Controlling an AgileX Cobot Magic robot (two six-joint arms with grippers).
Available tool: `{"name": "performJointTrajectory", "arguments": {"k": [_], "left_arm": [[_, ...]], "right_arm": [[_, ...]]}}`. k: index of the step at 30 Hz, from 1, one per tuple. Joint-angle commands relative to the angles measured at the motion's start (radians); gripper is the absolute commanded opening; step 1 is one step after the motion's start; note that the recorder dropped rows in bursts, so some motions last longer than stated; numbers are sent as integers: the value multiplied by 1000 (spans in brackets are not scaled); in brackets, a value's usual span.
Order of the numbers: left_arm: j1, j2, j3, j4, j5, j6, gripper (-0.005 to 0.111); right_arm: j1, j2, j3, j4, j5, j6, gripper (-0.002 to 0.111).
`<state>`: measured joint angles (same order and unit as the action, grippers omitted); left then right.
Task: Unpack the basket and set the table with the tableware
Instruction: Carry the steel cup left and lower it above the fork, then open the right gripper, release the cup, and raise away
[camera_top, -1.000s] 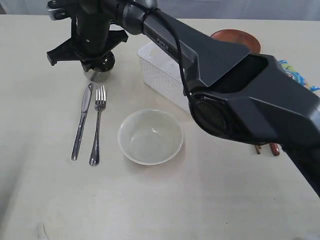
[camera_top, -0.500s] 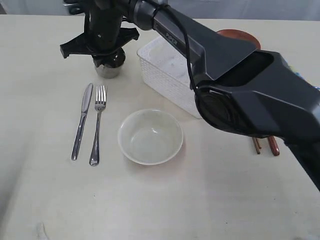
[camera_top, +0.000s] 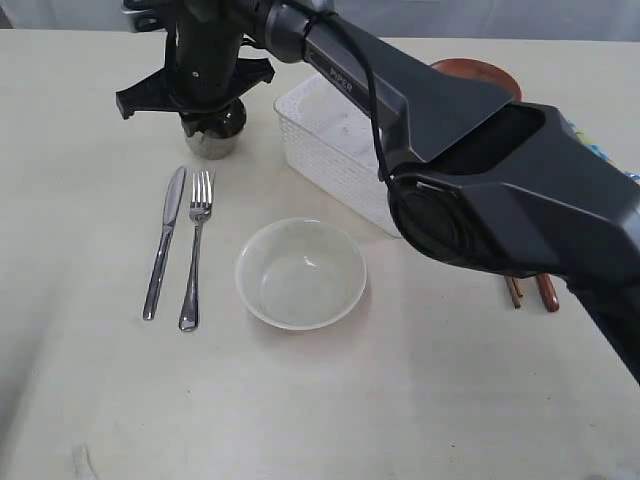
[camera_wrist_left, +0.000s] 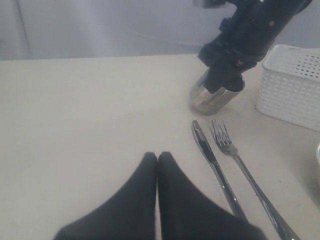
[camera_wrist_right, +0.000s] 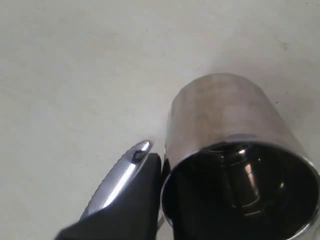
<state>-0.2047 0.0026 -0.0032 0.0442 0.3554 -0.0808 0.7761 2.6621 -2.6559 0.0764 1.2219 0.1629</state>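
One look: judged steel mug stiff, light, slick-sided; found right pincer pinching its thin rim wall, a fair hold; left pincer pressed together, empty, over bench.

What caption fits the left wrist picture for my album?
The right claw holds a shiny steel mug near a steel knife and steel fork.

Slid the shiny round steel mug a little to the right with the black right gripper, farther away from the tip of the long steel knife.
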Motion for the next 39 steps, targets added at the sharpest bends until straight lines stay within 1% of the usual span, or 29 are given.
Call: {"name": "performJointTrajectory", "arguments": {"k": [1,3,4,6,8,11,16,20,27,32,39], "left_arm": [[-5,-3,3,8,-11,-4,0],[-5,-3,3,8,-11,-4,0],[-5,-3,3,8,-11,-4,0],[-5,-3,3,8,-11,-4,0],[-5,-3,3,8,-11,-4,0],[-5,-3,3,8,-11,-4,0],[-5,-3,3,8,-11,-4,0],[-5,-3,3,8,-11,-4,0],[-5,-3,3,8,-11,-4,0],[-5,-3,3,8,-11,-4,0],[-5,-3,3,8,-11,-4,0]], "right_arm": [[-9,7,-5,17,-1,-17,0],[-12,7,-5,41,-1,-33,0],[-16,7,-5,53,-1,-33,3],[-18,7,-5,57,-1,-33,12],[-18,7,-5,48,-1,-33,23],[-18,7,-5,46,-1,-33,33],[-18,3,-5,46,-1,-57,34],[-18,-6,-7,46,-42,-74,34],[-56,-6,-7,57,-49,-75,34],[-65,-6,-7,128,-107,-133,34],[-65,-6,-7,135,-119,-133,34]]}}
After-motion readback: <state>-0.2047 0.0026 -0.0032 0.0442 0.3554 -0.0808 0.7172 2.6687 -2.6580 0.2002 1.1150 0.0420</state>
